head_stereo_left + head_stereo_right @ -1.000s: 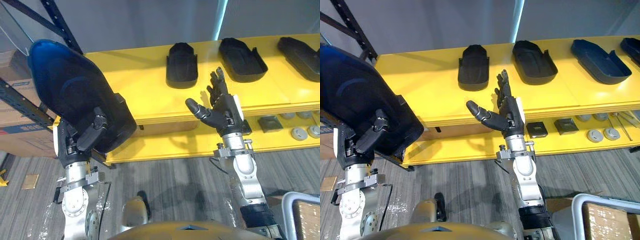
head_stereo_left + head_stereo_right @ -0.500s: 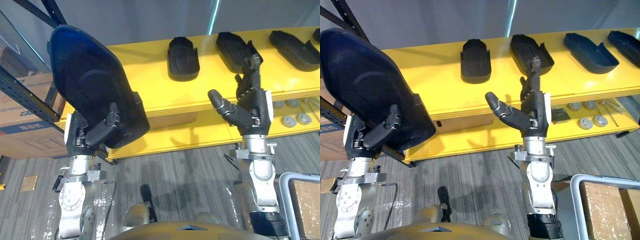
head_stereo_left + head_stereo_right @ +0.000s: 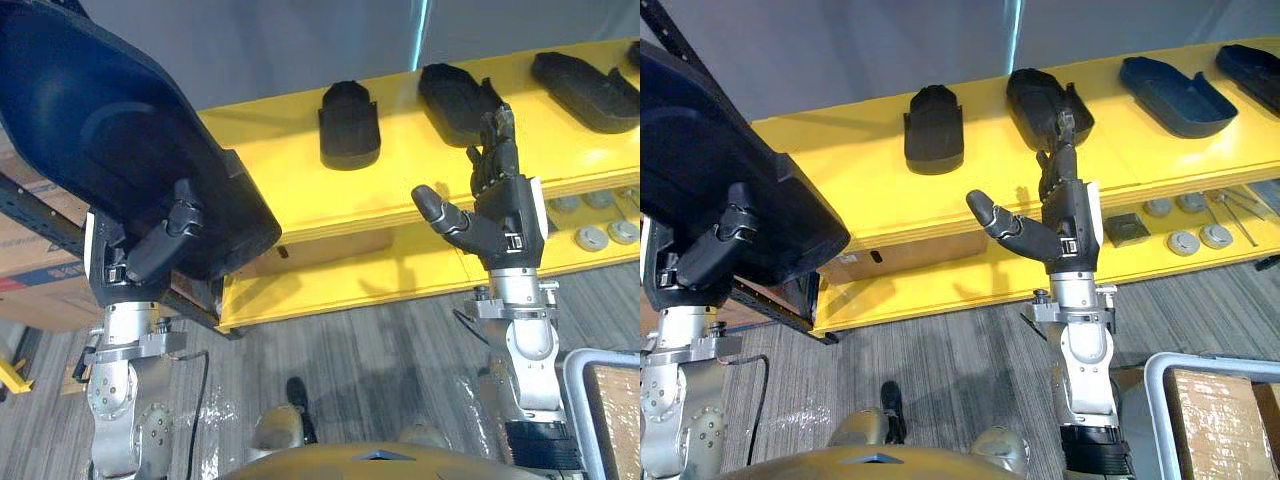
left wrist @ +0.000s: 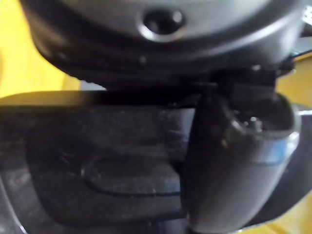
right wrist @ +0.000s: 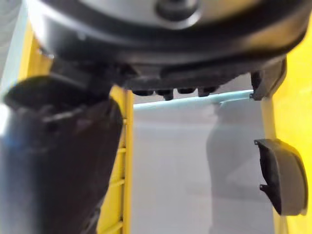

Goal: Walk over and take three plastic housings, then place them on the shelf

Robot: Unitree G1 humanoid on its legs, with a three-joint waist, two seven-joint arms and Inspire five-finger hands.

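A large dark blue plastic housing (image 3: 110, 150) is held up at the left, in front of the yellow shelf (image 3: 280, 185). My left hand (image 3: 150, 255) is shut on its lower end, the thumb (image 4: 234, 165) pressed against its face (image 4: 97, 161). My right hand (image 3: 495, 215) is raised open before the shelf's front edge, fingers straight up and thumb out, holding nothing. On the shelf's top board lie a short black housing (image 3: 349, 125), a longer dark one (image 3: 455, 97) just behind my right hand, and another dark one (image 3: 585, 90) at the right.
The shelf's lower board (image 3: 940, 285) carries small grey parts (image 3: 1185, 240) at the right. A cardboard box (image 3: 40, 260) sits in a dark rack at the left. A crate with a light frame (image 3: 1215, 420) stands at the lower right on grey floor.
The view has shifted a little. My left hand has lifted the big housing higher and further left. The right hand stays raised and open in about the same place.
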